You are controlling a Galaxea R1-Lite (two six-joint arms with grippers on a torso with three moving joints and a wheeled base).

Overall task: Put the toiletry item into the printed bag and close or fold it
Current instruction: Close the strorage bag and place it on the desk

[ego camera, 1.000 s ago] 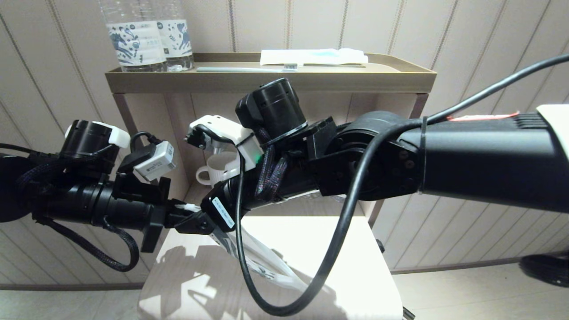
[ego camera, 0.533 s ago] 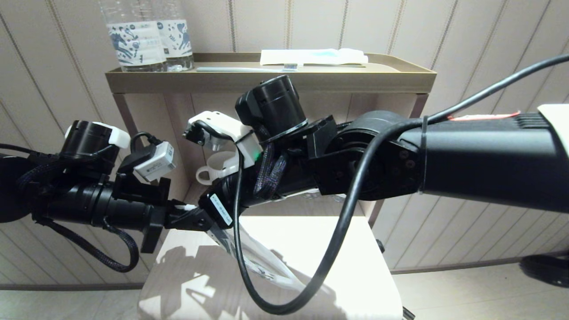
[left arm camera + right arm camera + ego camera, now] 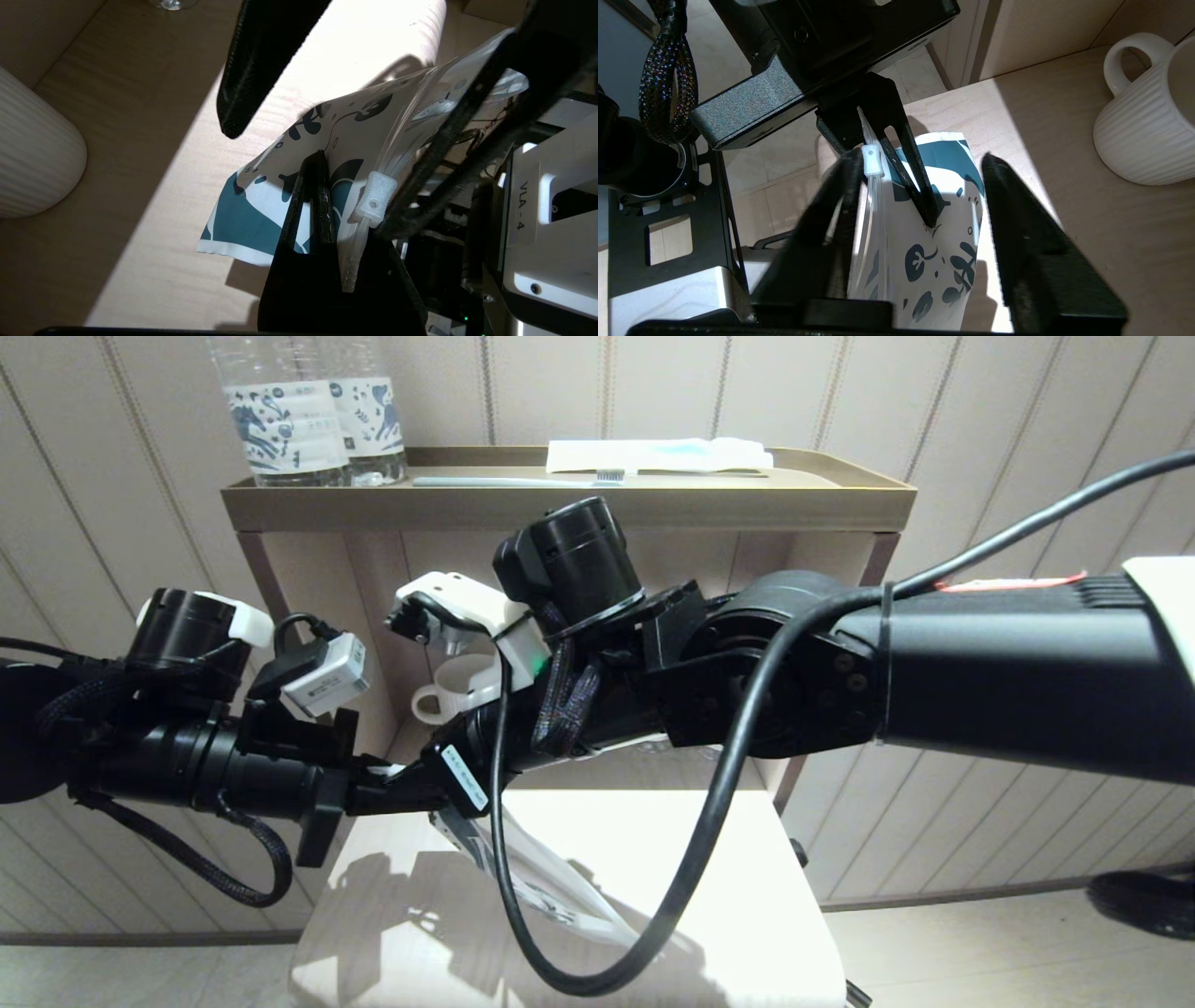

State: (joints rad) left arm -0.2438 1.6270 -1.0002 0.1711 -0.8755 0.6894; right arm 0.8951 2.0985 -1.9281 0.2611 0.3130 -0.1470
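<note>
Black left gripper [image 3: 310,196] fingers are pressed together on one end of the flat white pouch printed with dark blue motifs [image 3: 327,140], pinching it just beside its small white zip slider [image 3: 377,196]. The right gripper [image 3: 920,205] has its two black fingers apart, one on each side of the pouch's zip edge, the near one right beside the slider; whether they touch it cannot be told. Both arms reach level toward each other over the pale wooden table [image 3: 653,859], with the pouch hanging slanted below them. A ribbed white mug [image 3: 1148,126] stands well apart at the back of the table.
</note>
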